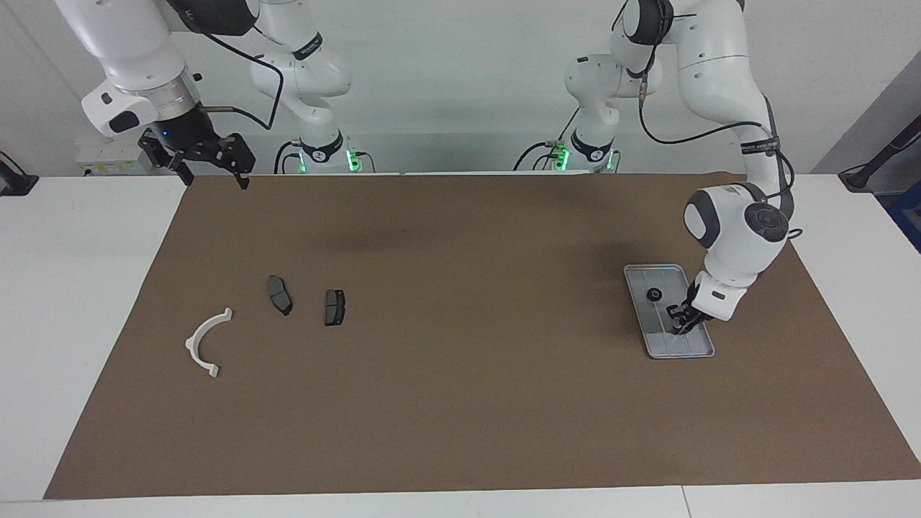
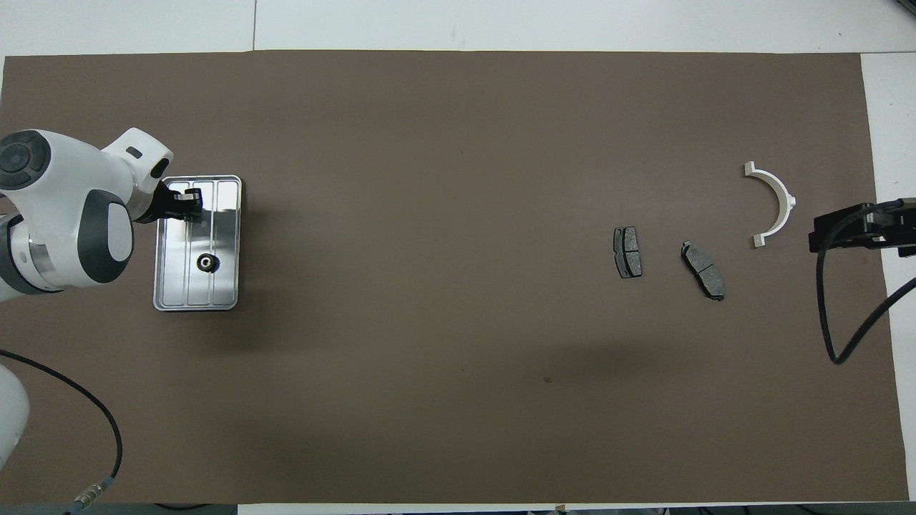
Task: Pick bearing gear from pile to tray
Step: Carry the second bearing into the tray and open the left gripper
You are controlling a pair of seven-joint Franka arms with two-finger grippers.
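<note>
The left gripper [image 1: 677, 321] hangs low over the tray [image 1: 701, 350], above the end of it farther from the robots, its fingertips pressed together around something small and dark that is too tiny to name; going by the task, it is probably a bearing gear. The tray lies on the brown mat [image 1: 460, 403] toward the left arm's end of the table. One black gear [image 1: 654, 294] already sits on the ribbed floor, nearer to the robots than the gripper and apart from it.

The risk, as a judgement: a round part let go from any height could roll along the ribs or bounce over the low rim, and a tilted release could nudge the tray itself.

Well apart, toward the right arm's end of the mat, lie two dark brake pads [image 1: 334, 307] [image 1: 280, 294] and a white arc-shaped piece [image 1: 206, 341]; no loose gears are visible among them. Nothing stands between the gripper and the tray floor. The right gripper [image 1: 209, 167] waits with jaws apart, raised over the mat's edge at its own end of the table.
</note>
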